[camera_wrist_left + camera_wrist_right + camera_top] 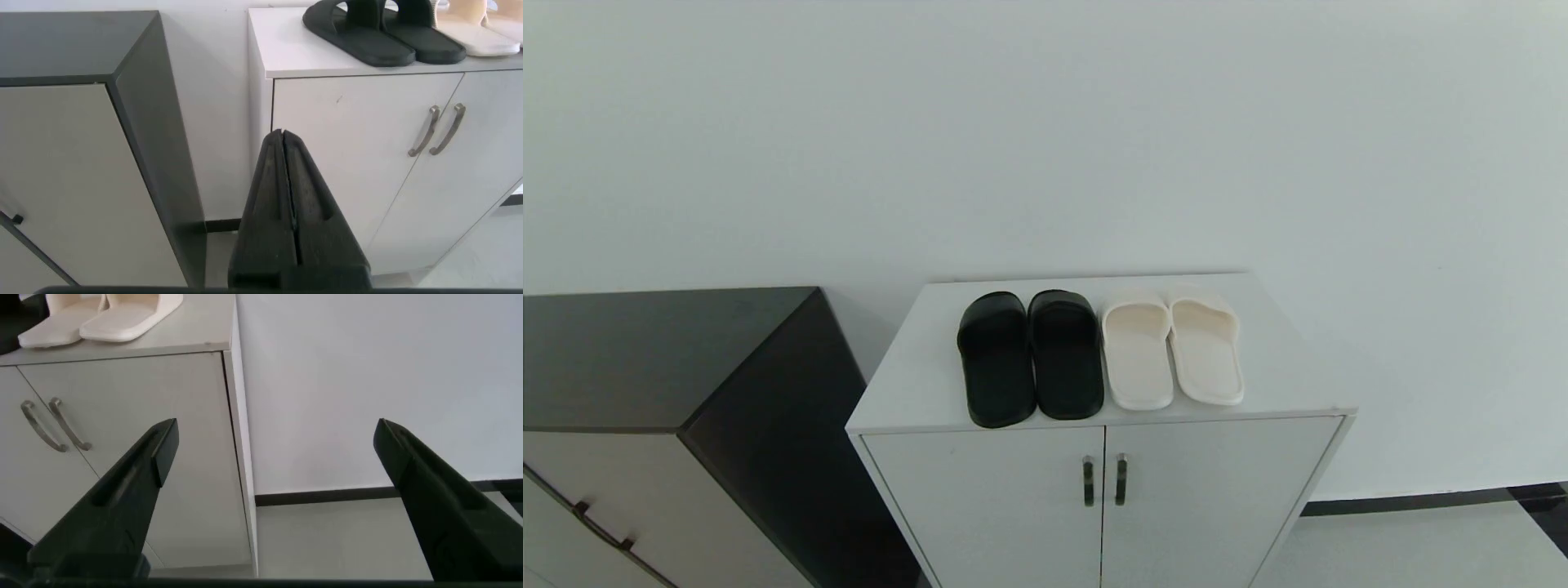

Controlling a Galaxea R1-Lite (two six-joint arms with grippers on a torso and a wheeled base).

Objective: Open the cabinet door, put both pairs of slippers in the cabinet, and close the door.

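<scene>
Your left gripper [284, 139] was pressed fully together, just a thin seam between the two black fingers. It held nothing and touched nothing, and it sat apart from the white cabinet [359, 163], facing its left front corner.

Your right gripper [276, 433] was spread wide and empty. The cabinet's right side panel and the bare wall [368, 376] showed in the gap between its fingers, and it had no contact with either.

In the head view the cabinet's lower half ran off the picture, so you couldn't see its base. The dark cabinet [670, 351] at its 9 o'clock was also cut off at the edge. In the left wrist view the cream pair was only partly in the picture.

Both doors [988, 506] were closed and met at the centre line. The two slim metal handles [1088, 480] stood upright, side by side, just beside that line.

On the cabinet top, the black slippers [1029, 355] lay as a pair, soles down and touching each other. The cream slippers [1172, 351] lay at their 3 o'clock, right alongside them. All four toes pointed to 12 o'clock, toward the wall, and the heels sat near the front edge. Pale floor [1421, 547] showed at the cabinet's 4 o'clock.
</scene>
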